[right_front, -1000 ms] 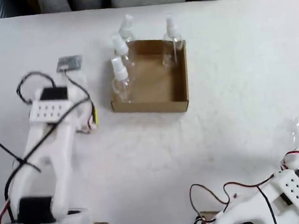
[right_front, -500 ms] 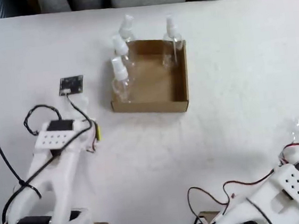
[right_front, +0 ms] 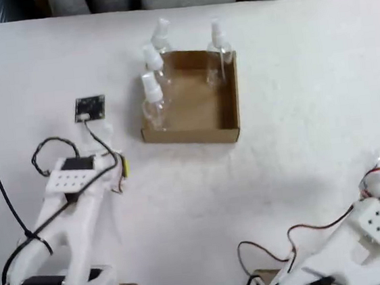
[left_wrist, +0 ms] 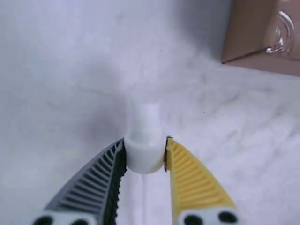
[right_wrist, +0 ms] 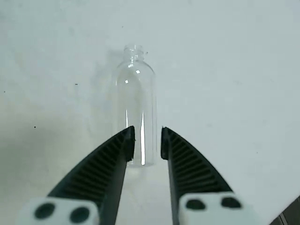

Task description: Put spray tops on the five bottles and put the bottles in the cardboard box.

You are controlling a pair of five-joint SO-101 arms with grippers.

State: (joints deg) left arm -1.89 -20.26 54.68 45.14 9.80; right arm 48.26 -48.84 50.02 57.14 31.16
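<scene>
My left gripper (left_wrist: 144, 146) is shut on a white spray top (left_wrist: 143, 133), which it holds just above the white table. My right gripper (right_wrist: 144, 133) is partly open above the lower body of a clear bottle (right_wrist: 137, 101) with a bare, uncapped neck pointing away from the fingers. In the high view the left arm (right_front: 70, 196) is at the near left and the right arm (right_front: 379, 225) at the near right corner. The cardboard box (right_front: 221, 105) stands at the middle back. Several capped bottles (right_front: 152, 100) stand along its left side and far corner.
A corner of the box (left_wrist: 255, 40) with a bottle base (left_wrist: 283, 33) appears in the left wrist view. Black and red cables (right_front: 283, 248) trail along the near edge. White table (right_front: 293, 84) lies open between the arms and to the right of the box.
The left arm has drawn back from beside the box toward the near edge. The right arm has shifted farther right and farther back, with the bottle below its gripper.
</scene>
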